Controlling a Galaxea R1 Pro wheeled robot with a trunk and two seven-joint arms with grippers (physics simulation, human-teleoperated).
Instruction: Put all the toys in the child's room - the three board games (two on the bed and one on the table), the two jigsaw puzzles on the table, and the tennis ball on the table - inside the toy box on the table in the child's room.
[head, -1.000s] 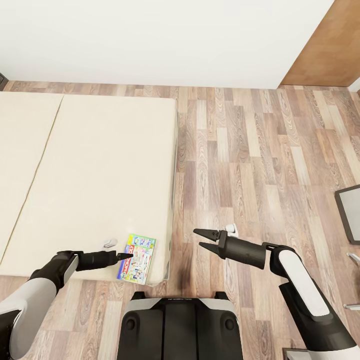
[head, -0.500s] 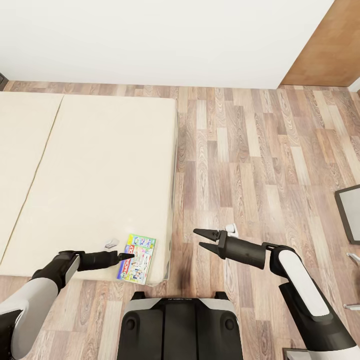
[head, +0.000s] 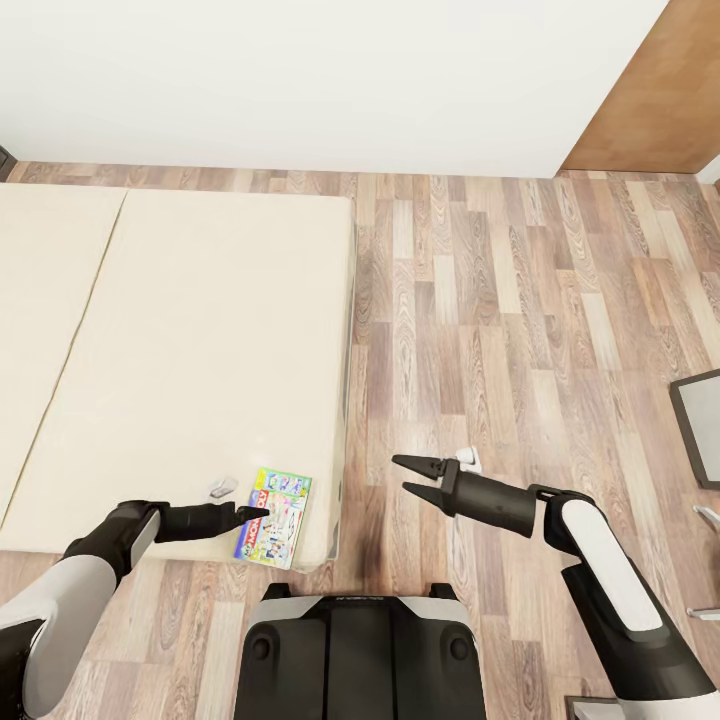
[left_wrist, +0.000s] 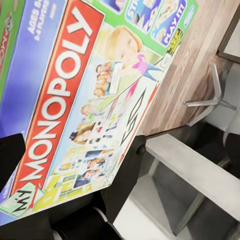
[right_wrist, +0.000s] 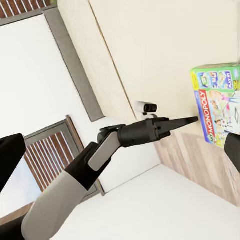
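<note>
I had the Monopoly board game (head: 274, 517) lying flat at the bed's (head: 180, 330) near corner, by its floor-side edge. My left gripper (head: 255, 513) sat right at the box's edge, fingers together as far as I could see. My right gripper (head: 412, 475) hung spread open over the wood floor (head: 520, 320), well apart from the bed.

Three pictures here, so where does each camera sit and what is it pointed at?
Head view: on the robot's head, looking down over both arms, the bed and floor.
Left wrist view: by the left gripper, close over the Monopoly box; dark finger pads show.
Right wrist view: on the right arm, facing the left arm.
All three share the box.
</note>
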